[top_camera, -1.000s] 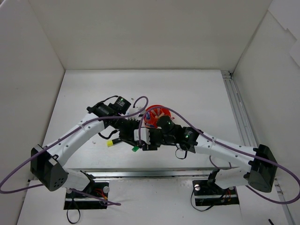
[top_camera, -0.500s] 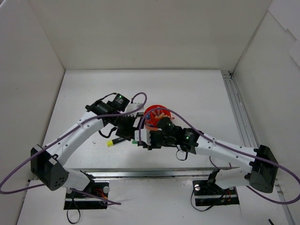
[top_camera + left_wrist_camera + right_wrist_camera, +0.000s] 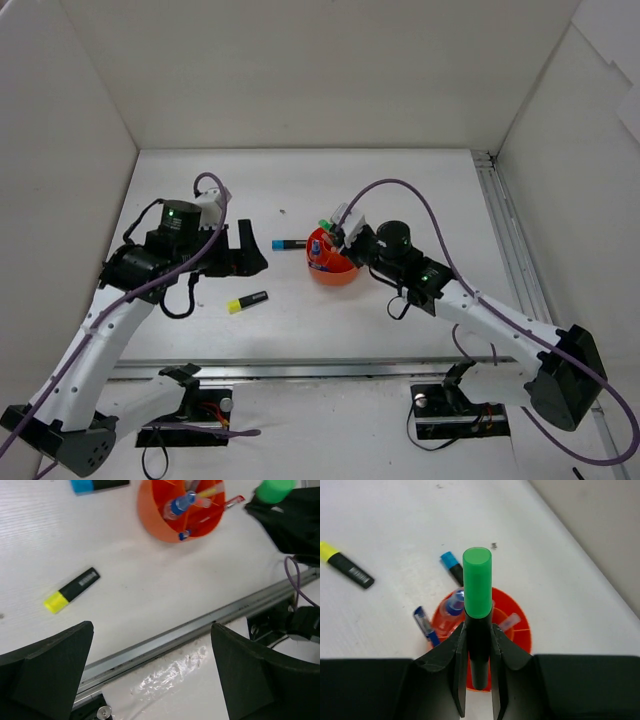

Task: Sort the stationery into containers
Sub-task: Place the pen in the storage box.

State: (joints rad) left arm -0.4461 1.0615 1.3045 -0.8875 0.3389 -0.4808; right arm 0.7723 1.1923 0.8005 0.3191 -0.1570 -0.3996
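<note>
My right gripper (image 3: 479,645) is shut on a black highlighter with a green cap (image 3: 477,582). It holds the highlighter cap-forward above the round orange tub (image 3: 520,626). From above, the right gripper (image 3: 338,232) hangs over the tub's (image 3: 333,275) far-right rim, and the green cap (image 3: 325,224) pokes out past it. A blue-white marker (image 3: 451,607) and thin pens stand in the tub. A blue pen (image 3: 424,623) leans at its side. My left gripper (image 3: 252,260) is wide open and empty, left of the tub, with a broad gap between its fingers (image 3: 47,672).
A yellow-capped highlighter (image 3: 247,301) lies on the table in front of the left gripper. A blue-capped highlighter (image 3: 288,244) lies just left of the tub. A metal rail (image 3: 200,625) runs along the table's near edge. White walls enclose the table.
The right gripper closed on the green-capped highlighter and carried it from in front of the tub to above it. The left gripper opened wide and drew back left.
</note>
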